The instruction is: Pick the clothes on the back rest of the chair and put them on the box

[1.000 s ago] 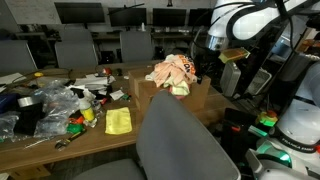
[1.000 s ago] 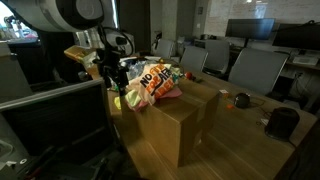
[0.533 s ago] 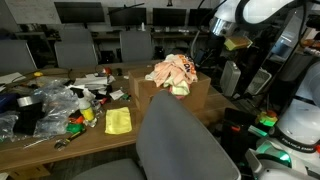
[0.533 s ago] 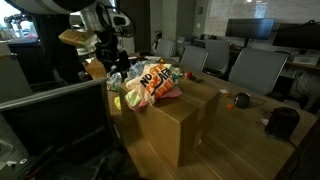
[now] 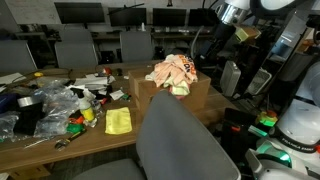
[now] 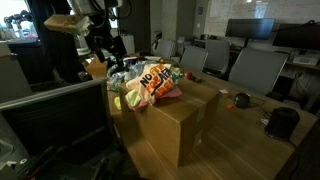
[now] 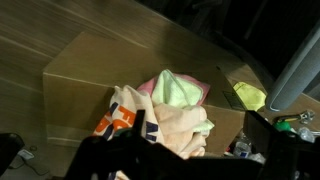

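A pile of clothes point(image 5: 172, 72), peach, orange-printed and light green, lies on top of the cardboard box point(image 5: 203, 96). It shows in both exterior views point(image 6: 150, 82) and in the wrist view point(image 7: 165, 112). The box point(image 6: 180, 125) stands on the wooden table. My gripper point(image 6: 102, 45) is raised above and to the side of the pile, apart from it. In the wrist view its dark fingers point(image 7: 170, 165) are spread wide with nothing between them. The grey chair back rest point(image 5: 180, 140) in the foreground is bare.
A yellow cloth point(image 5: 118, 121), plastic bags and small clutter point(image 5: 45, 105) lie on the table beside the box. A black object point(image 6: 283, 122) sits on the table's far side. Office chairs and monitors stand behind.
My gripper has risen up and away from the clothes pile over the last second. The clothes stay on the box and have not moved.
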Controlling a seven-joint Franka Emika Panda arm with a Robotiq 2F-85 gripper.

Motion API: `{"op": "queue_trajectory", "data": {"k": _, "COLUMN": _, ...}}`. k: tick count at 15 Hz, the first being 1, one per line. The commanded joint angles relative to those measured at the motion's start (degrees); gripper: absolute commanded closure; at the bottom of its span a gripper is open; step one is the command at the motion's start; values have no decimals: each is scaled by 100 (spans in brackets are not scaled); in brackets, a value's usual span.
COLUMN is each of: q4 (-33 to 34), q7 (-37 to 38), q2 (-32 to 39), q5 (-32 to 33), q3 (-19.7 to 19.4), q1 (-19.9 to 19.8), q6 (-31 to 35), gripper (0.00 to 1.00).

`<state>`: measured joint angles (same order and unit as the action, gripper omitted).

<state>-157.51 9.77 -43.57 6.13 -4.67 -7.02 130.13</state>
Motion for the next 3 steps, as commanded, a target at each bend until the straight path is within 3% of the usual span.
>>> {"op": "queue_trajectory", "data": {"k": 1, "q4": 4, "q7": -95, "q2": -13, "q5": -94, "q3": 93, "q1": -99, "q6": -22, "gripper": 0}}
{"op": "queue_trajectory", "data": {"k": 3, "q4": 2, "q7": -112, "q2": -15, "q5": -92, "q3": 91, "q1": -97, "q6": -31, "gripper": 0}}
